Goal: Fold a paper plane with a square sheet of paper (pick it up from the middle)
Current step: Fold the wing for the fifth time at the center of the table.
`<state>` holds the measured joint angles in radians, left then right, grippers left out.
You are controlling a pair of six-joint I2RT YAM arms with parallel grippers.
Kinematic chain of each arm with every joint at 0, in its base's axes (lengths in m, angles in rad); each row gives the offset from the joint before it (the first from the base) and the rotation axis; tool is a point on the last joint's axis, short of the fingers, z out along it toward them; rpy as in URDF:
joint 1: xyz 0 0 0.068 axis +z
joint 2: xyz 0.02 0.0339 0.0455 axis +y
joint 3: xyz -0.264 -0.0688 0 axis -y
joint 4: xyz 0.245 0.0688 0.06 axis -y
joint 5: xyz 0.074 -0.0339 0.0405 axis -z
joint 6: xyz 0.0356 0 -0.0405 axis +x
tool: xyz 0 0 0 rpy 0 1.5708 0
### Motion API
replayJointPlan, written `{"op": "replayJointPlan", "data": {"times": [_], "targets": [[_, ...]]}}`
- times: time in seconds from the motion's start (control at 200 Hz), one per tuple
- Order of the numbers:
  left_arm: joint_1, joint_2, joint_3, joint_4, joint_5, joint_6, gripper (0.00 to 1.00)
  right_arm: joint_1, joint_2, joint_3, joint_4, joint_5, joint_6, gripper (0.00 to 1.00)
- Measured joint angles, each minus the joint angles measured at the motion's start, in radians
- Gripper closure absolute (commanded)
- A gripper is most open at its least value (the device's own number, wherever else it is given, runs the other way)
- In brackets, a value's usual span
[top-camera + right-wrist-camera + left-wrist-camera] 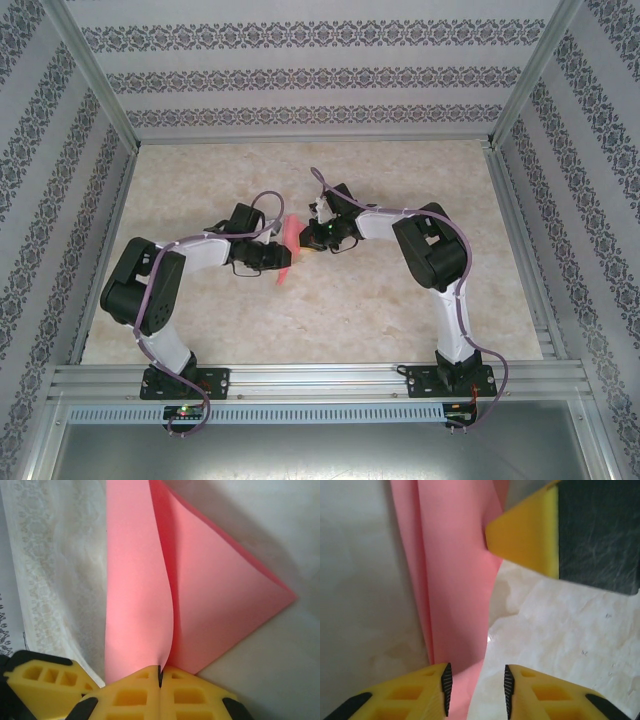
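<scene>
- Left arm [150, 290], right arm [432, 250]: white links, bulky black joint housings.
- Mauve cable [466, 318] strung along each.
- Fingers [150, 682]: yellow, hollow-celled; black ribbed pads [447, 682].

Overhead, there's the cream, marble-patterned tabletop [330, 320], with pale brown veins drifting across its smooth surface. A silver aluminium rail [320, 375] runs along its near edge. The left arm's black base [185, 383] and the right arm's black base [450, 380] sit bolted there, well apart.
</scene>
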<state>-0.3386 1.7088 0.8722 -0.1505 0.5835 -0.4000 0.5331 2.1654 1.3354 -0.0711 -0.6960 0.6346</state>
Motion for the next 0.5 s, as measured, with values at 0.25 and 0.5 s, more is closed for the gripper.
{"op": "replayJointPlan", "data": {"times": [0.25,0.5], "targets": [[0.011,0.026,0.1,-0.024,-0.041,0.014,0.59,0.002,0.0,0.001,-0.001,0.002,-0.006,0.95],[0.02,0.125,0.156,-0.073,-0.065,0.048,0.58,0.008,0.0,0.002,0.001,0.003,-0.005,0.95]]}}
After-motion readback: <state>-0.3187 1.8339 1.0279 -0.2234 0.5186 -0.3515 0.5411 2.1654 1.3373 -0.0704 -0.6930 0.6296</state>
